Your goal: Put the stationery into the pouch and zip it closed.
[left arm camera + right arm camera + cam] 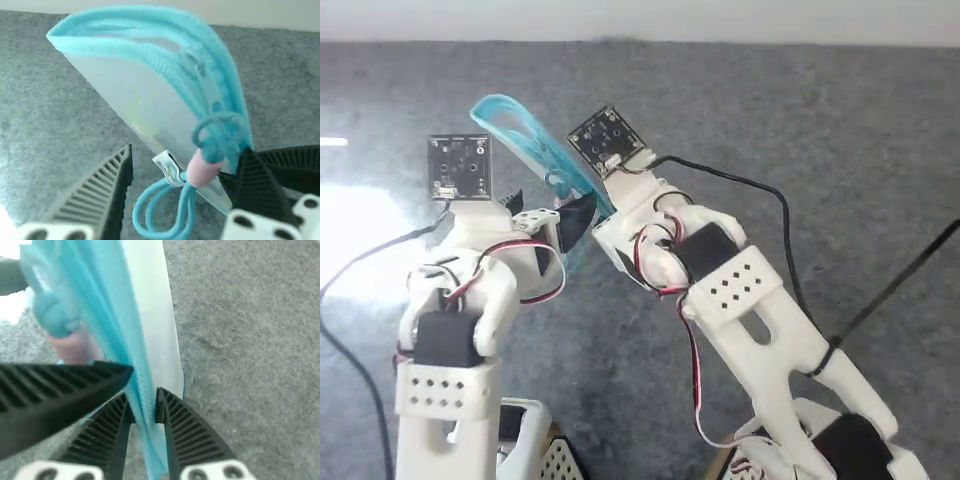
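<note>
Grey bench sat under everything. Blue pouch was held up off it between both arms, mouth gaping. Right tool was clamped on its blue edge; left tool stood wide apart around the corner with the pull cord.
</note>
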`<state>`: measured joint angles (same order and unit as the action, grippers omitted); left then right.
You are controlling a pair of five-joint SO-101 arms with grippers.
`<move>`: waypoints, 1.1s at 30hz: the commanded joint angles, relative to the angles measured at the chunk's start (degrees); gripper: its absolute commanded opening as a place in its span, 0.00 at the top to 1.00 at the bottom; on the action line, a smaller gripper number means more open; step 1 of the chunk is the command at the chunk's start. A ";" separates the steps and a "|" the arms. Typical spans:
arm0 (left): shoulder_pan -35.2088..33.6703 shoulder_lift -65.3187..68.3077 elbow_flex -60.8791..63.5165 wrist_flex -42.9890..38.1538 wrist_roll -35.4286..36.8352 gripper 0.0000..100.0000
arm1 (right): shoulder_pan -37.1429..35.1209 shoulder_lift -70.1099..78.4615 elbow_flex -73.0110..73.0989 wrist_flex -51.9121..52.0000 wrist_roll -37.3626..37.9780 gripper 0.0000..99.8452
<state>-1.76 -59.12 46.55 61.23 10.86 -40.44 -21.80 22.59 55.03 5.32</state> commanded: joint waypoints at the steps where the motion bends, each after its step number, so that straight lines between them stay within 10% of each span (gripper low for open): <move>1: -0.97 -0.26 -0.13 -2.55 0.44 0.78 | -0.31 -4.18 1.05 0.13 -0.26 0.99; 16: -0.62 -0.79 -0.31 -0.53 -3.69 0.99 | 0.13 -4.18 1.23 -0.04 0.35 0.99; 33: -0.97 0.88 -16.66 13.10 -6.07 0.99 | 2.59 13.41 -13.54 4.79 -3.08 0.99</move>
<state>-2.29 -58.51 34.59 74.15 6.20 -39.82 -8.26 11.69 60.04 2.77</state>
